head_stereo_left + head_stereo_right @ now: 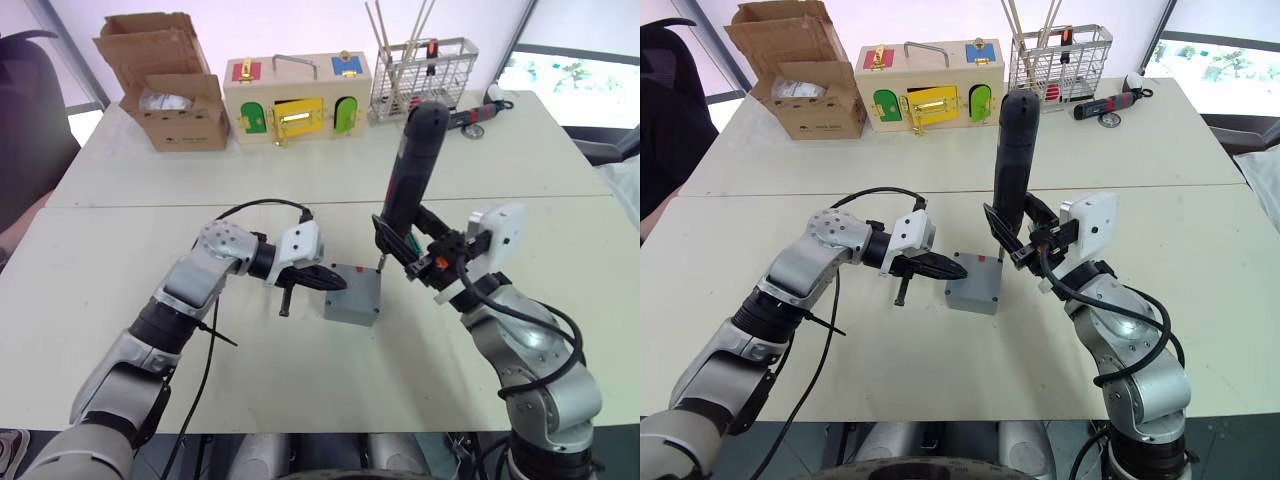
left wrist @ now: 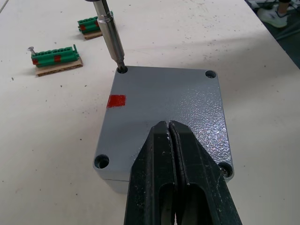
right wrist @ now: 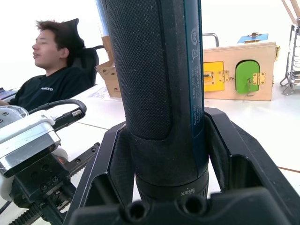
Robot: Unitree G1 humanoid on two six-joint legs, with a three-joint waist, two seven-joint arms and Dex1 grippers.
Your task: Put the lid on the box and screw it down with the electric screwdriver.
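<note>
The grey lid [image 2: 168, 103] lies on the grey box [image 1: 350, 308] at mid-table, with a red mark near one edge of its top. My left gripper [image 2: 168, 125] is shut, and its closed fingertips rest on the lid's top. The electric screwdriver [image 1: 410, 170] stands nearly upright with my right gripper [image 1: 408, 248] shut on its lower body. Its metal bit [image 2: 111, 37] sits in one of the lid's corner holes. The other three corner holes are visible in the left wrist view.
Two green terminal blocks [image 2: 54, 58] lie on the table just beyond the box. A cardboard box [image 1: 170, 90], a wooden box with coloured doors [image 1: 297, 100], a wire basket [image 1: 420, 75] and a black-and-red hand tool [image 1: 475, 115] stand along the far edge. A person [image 3: 51, 70] sits beyond the table.
</note>
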